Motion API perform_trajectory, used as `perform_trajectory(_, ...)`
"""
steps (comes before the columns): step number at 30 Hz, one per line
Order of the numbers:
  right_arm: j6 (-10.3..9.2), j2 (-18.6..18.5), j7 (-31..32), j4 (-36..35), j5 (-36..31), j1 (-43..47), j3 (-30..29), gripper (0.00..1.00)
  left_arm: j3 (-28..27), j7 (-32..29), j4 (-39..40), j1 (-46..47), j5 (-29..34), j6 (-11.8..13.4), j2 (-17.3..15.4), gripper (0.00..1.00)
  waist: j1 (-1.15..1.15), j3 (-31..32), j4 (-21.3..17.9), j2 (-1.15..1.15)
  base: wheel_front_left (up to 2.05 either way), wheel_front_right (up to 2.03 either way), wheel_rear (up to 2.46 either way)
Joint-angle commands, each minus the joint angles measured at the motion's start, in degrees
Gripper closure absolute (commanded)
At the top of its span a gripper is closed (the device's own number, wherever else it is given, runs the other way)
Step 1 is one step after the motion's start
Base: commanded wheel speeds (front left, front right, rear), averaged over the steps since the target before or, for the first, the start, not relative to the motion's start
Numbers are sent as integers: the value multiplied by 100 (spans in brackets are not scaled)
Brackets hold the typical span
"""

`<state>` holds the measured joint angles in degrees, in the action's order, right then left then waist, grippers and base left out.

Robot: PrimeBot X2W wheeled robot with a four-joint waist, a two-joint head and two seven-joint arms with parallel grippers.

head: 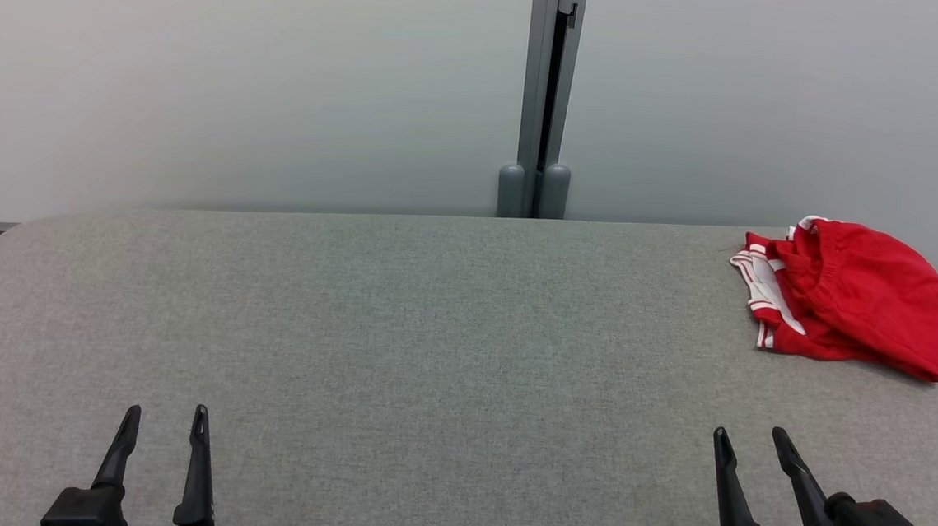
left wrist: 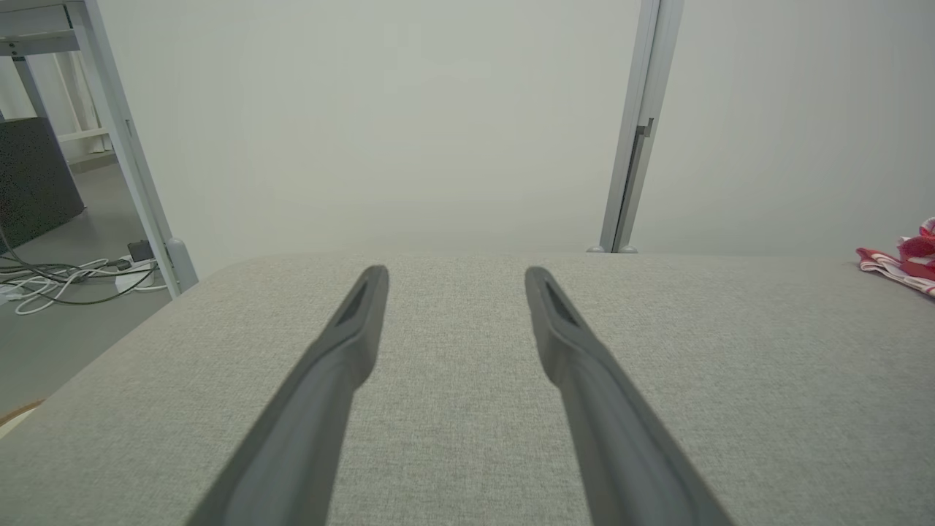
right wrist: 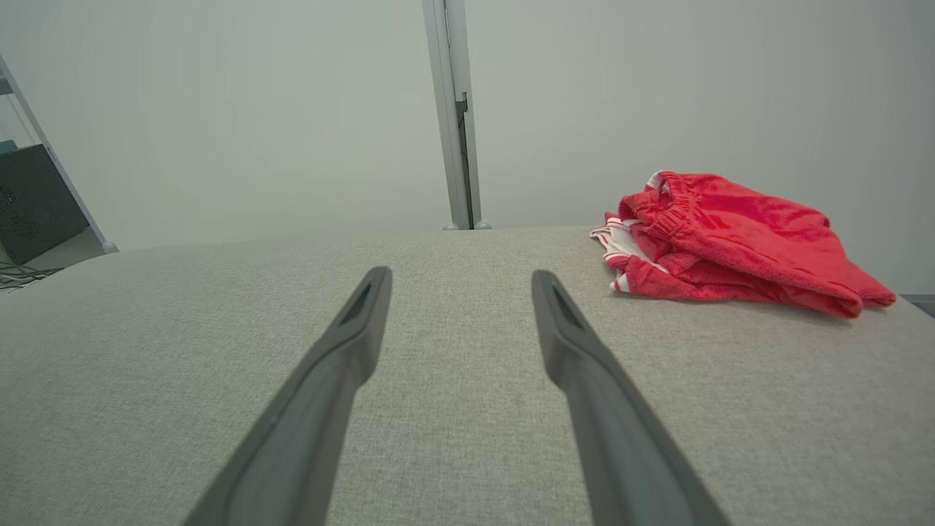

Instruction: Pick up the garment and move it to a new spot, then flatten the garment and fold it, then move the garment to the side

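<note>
Now the left tool (head: pixel 166 408) and right tool (head: pixel 750 431) gape empty; red garment (head: pixel 854 298) lies bunched on table (head: pixel 431 335).

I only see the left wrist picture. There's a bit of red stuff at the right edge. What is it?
Observer: A crumpled red garment with white stripes and a stretchy waistband.
Operator: Where on the table is it?
Observer: In the head view, at the far right corner of the grey table.
Operator: Is the other arm touching it?
Observer: No. The right fingers are open, with bare table between them and it.
</note>
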<state>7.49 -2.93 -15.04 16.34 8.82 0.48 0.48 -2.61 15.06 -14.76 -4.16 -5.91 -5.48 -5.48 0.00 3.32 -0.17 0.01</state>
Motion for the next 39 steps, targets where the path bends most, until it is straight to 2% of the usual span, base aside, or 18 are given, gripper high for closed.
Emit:
perform_trajectory(1,1,2,-17,18,14,55,-6,0,10,13,10,102,-11,-5,-32,0,0,-1,-5,-1,0,0,0)
perform_trajectory(15,1,3,-18,58,31,33,-5,0,16,13,-35,93,45,77,-29,0,0,-8,-20,-1,0,0,0)
perform_trajectory(16,0,0,0,54,23,-1,-3,100,-4,0,-27,11,35,47,-6,100,0,-9,-20,-1,0,0,0)
perform_trajectory(20,0,18,32,248,49,21,-2,100,-14,-39,-234,-111,22,40,64,100,0,-10,-21,-1,0,0,0)
perform_trajectory(24,0,19,131,275,353,-19,-44,100,-83,-162,-297,-38,-276,31,77,100,0,-17,-20,-1,0,0,0)
perform_trajectory(39,0,14,528,148,1954,-151,-168,100,-119,-539,-185,163,-1962,-17,111,100,0,-57,-16,-1,0,0,0)
